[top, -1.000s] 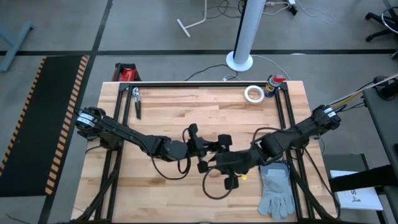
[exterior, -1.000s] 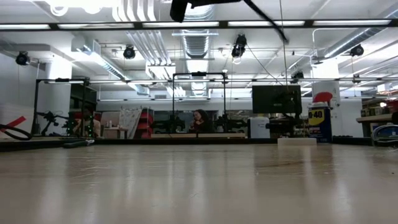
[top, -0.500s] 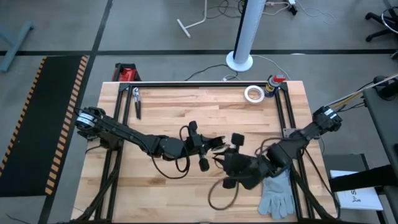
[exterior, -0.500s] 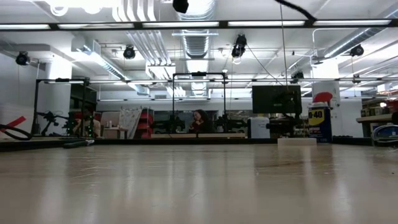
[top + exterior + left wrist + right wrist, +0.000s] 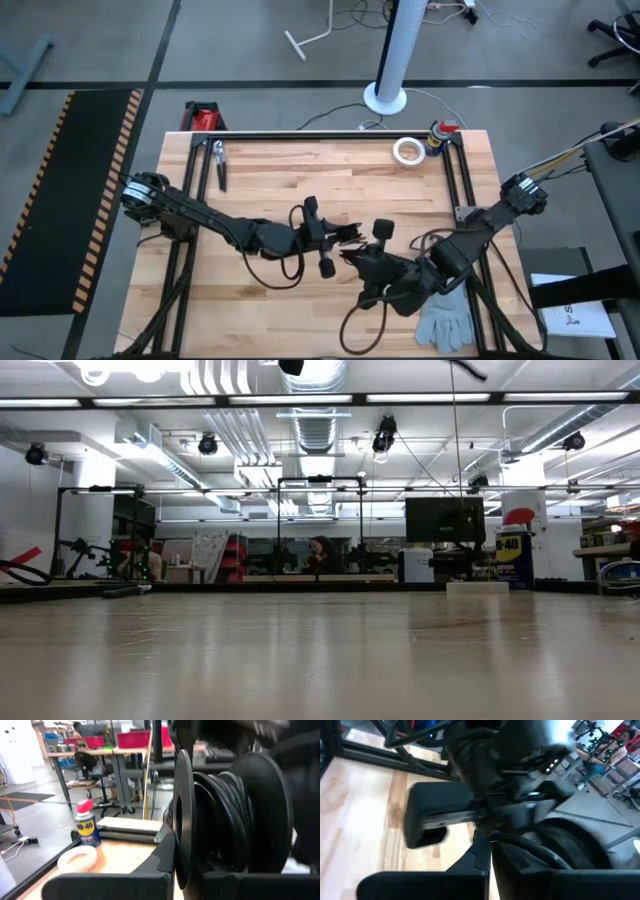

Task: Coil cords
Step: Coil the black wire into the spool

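- As far as the left wrist view shows, the cord (image 5: 225, 820) sits wound in tight black turns between the two discs of a reel (image 5: 182, 815), directly ahead of that camera, above mid-surface.
- Left tool (image 5: 325, 238): at the centre of the surface (image 5: 300, 170), facing the right tool; whether it is apart or together cannot be told.
- Right tool (image 5: 372, 265): just beside the left one, on its near side; state likewise cannot be told.
- Black loop (image 5: 347, 322): trails from the tools toward the near edge; probably loose cord, not certain.
- Step, as judged: winding under way, some slack left. The next move calls for feeding the slack onto the reel under steady tension.
- Grey glove (image 5: 445, 305): beside the right arm.
- Tape roll (image 5: 407, 150) and spray can (image 5: 440, 130): far edge.
- View differences: the left wrist view shows the reel most clearly; the low view shows no cord; the right wrist view shows little but dark housing and part of the reel.
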You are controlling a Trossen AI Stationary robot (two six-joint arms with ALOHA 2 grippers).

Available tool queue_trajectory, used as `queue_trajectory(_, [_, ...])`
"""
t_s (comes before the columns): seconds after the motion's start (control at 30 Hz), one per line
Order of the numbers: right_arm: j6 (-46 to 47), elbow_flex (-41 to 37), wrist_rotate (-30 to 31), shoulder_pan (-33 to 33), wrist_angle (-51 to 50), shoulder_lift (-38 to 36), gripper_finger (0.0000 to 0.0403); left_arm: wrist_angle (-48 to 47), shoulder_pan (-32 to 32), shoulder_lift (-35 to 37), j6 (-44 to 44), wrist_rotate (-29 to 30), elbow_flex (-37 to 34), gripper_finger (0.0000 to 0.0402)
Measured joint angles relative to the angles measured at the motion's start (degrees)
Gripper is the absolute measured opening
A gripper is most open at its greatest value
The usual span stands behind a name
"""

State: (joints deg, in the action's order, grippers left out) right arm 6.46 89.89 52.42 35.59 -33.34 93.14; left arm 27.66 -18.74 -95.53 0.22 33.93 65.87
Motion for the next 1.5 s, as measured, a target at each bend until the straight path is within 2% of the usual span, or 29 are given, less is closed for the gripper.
queue_trajectory(0.17, [2.99, 4.37, -4.75, -0.74, -7.53, -0.16, 0.0001, -3.23, -0.22, -0.02, 2.29, 0.21, 0.00, 0.0000])
queue_trajectory(0.43, [-0.30, 6.16, -19.29, -6.78, -4.04, -0.24, 0.0000, 2.85, -0.17, -4.81, 4.27, 1.50, 0.13, 0.0000])
queue_trajectory(0.63, [-4.09, 6.10, -28.59, -9.89, -1.23, -0.24, 0.0000, 6.51, 0.55, -6.67, 5.16, 1.54, 0.13, 0.0000])
queue_trajectory(0.7, [-5.29, 6.09, -29.97, -10.29, -0.83, -0.24, 0.0000, 6.82, 0.66, -6.71, 5.00, 1.12, 0.14, 0.0000])
queue_trajectory(0.9, [-1.06, 6.45, -29.65, -10.29, -7.93, -0.48, 0.0000, 6.20, 0.66, -6.73, 5.32, 1.23, 0.13, 0.0000])
queue_trajectory(1.0, [1.40, 6.47, -23.76, -8.70, -12.15, -0.99, 0.0000, 5.45, 0.73, -6.71, 5.32, 1.68, 0.13, 0.0000])
queue_trajectory(1.13, [0.07, 6.51, -17.22, -5.94, -12.97, -2.25, 0.0000, 4.34, 0.63, -6.62, 5.18, 1.55, 0.13, 0.0000])
queue_trajectory(1.33, [4.43, 9.30, -15.01, -5.48, -23.43, -3.60, 0.0000, 3.76, 0.44, -6.15, 5.21, 1.73, 0.13, 0.0000])
queue_trajectory(1.5, [6.20, 9.42, -13.39, -4.62, -25.68, -4.00, 0.0000, 3.42, 0.37, -5.18, 5.89, 1.75, 0.13, 0.0000])
